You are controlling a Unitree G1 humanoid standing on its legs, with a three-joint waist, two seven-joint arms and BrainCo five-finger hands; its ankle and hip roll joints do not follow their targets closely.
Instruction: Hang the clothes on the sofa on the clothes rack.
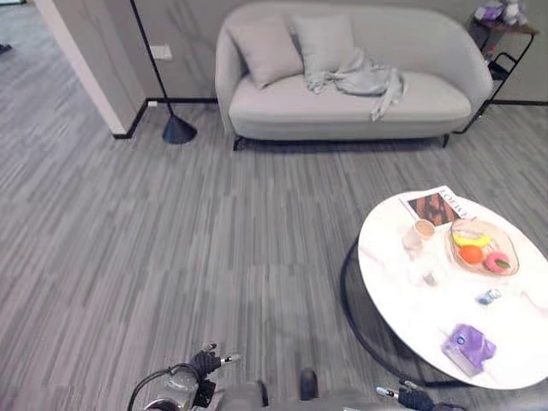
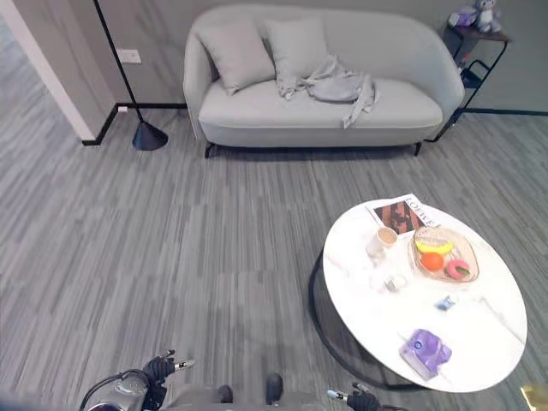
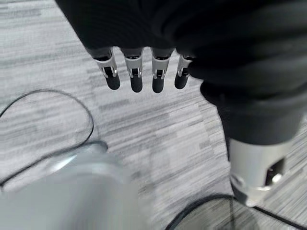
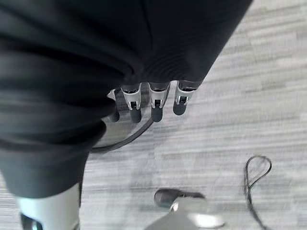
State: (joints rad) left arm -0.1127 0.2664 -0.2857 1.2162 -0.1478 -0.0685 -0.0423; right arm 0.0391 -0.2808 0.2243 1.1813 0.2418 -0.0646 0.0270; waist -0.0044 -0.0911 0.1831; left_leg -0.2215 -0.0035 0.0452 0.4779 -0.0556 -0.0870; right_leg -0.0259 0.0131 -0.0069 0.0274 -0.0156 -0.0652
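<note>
The clothes (image 1: 358, 79) lie on the seat of the sofa (image 1: 428, 107), a pale grey garment in a loose crumpled heap that leans against the right one of two cushions (image 1: 324, 41), with one sleeve or strip hanging down toward the front edge of the seat. I judge it to be light and very soft, without any stiffness, so it will sag and fold when it is lifted, and it may slide a little on the smooth upholstery. A good place to take it seems the bunched upper part near the cushion, where the cloth is thickest; the hanging strip alone would probably let the rest trail. The sofa is rounded, with a curved back and matte light grey fabric, and it stands well apart from the robot across a floor (image 1: 171, 257) of grey striped carpet. The left hand (image 3: 139, 72) hangs over this floor with straight relaxed fingers, holding nothing, and the right hand (image 4: 153, 103) does the same. A round white table (image 1: 428, 325) with a glossy top carries a cup, a magazine, a fruit bowl and a purple pack. A black floor lamp (image 1: 178, 128) stands left of the sofa. I see no clothes rack.
</note>
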